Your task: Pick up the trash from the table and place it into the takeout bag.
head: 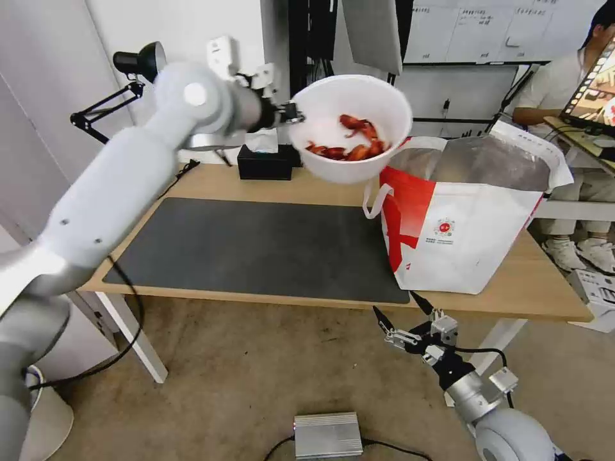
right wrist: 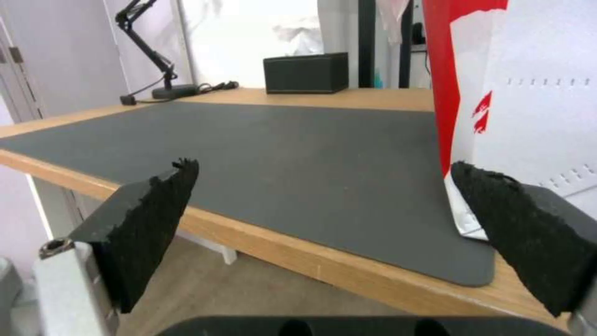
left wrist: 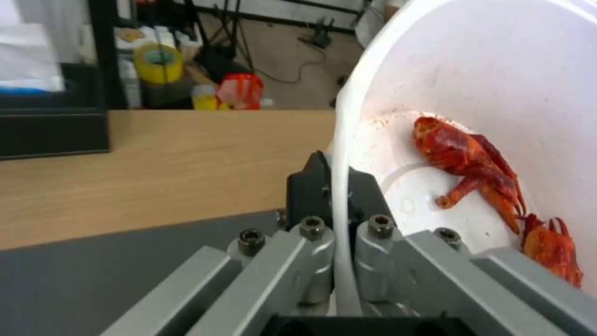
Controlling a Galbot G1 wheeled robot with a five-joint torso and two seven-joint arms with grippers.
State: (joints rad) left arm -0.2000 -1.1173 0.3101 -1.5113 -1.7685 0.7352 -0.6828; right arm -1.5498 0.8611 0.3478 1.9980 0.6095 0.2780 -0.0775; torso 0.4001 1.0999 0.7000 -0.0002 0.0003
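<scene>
While I read the table point(head: 307, 186) as cleared | takeout bag point(head: 461, 237) at 3 o'clock, mouth up to receive | bowl point(head: 349, 128) aloft at 12, tilted bagward | left gripper point(head: 293, 116) pinching its rim | right gripper point(head: 402, 317) at 5, jaws wide, empty.

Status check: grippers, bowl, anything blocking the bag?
Left gripper shut on rim of bowl of crayfish shells, held tilted above table beside takeout bag. Right gripper open, parked below table edge. Bag mouth open, nothing blocking.
</scene>
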